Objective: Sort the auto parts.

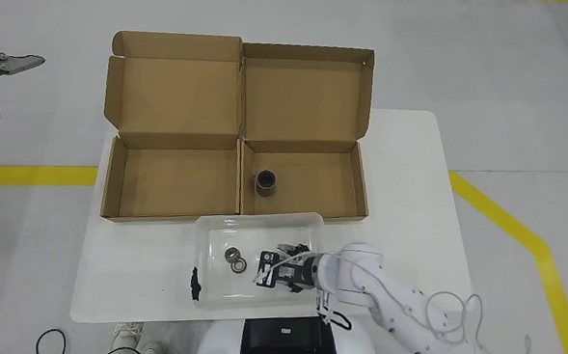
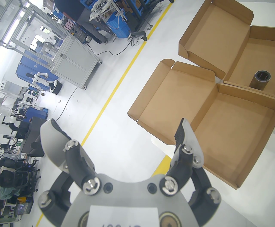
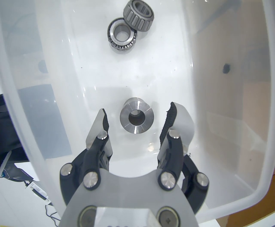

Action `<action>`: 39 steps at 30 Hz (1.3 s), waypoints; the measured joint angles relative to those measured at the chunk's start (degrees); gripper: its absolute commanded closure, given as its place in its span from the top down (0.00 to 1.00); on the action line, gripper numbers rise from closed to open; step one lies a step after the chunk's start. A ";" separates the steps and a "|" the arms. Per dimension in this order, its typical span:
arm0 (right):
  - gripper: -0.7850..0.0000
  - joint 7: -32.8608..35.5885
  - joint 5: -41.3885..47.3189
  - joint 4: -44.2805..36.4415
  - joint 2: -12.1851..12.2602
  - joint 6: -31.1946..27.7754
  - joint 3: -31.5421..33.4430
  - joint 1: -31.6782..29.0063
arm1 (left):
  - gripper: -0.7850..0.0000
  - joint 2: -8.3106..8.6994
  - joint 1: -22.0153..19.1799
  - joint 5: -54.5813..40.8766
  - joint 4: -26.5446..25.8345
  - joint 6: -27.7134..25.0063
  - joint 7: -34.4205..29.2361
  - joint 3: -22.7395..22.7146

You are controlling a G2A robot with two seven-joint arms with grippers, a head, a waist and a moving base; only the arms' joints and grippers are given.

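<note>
One white table (image 1: pixel 409 170) carries two open cardboard boxes side by side, the left box (image 1: pixel 168 183) and the right box (image 1: pixel 313 185) with a dark sleeve (image 1: pixel 267 182) standing in it, and just in front of them a clear bin (image 1: pixel 257 218). I see my left end effector (image 2: pixel 117 121) spread wide, off beyond the table's left edge above the floor, while my right end effector (image 3: pixel 137 108) hangs released inside the bin, its fingers (image 3: pixel 104 122) either side of a steel bushing (image 3: pixel 136 118) without touching it. Two tapered bearings (image 3: pixel 121 34) lie touching each other farther along the bin floor.
</note>
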 measured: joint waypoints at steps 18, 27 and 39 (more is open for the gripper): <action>0.40 -2.93 0.48 2.40 0.06 0.12 -0.66 1.56 | 1.00 0.00 0.00 0.00 0.00 0.00 0.00 0.00; 0.00 -5.17 0.56 2.91 0.17 -0.16 -0.88 1.81 | 1.00 0.00 0.00 0.00 0.00 0.00 0.00 0.00; 0.00 -15.86 2.10 -2.67 1.11 -0.98 2.51 0.29 | 1.00 0.00 0.00 0.00 0.00 0.00 0.00 0.00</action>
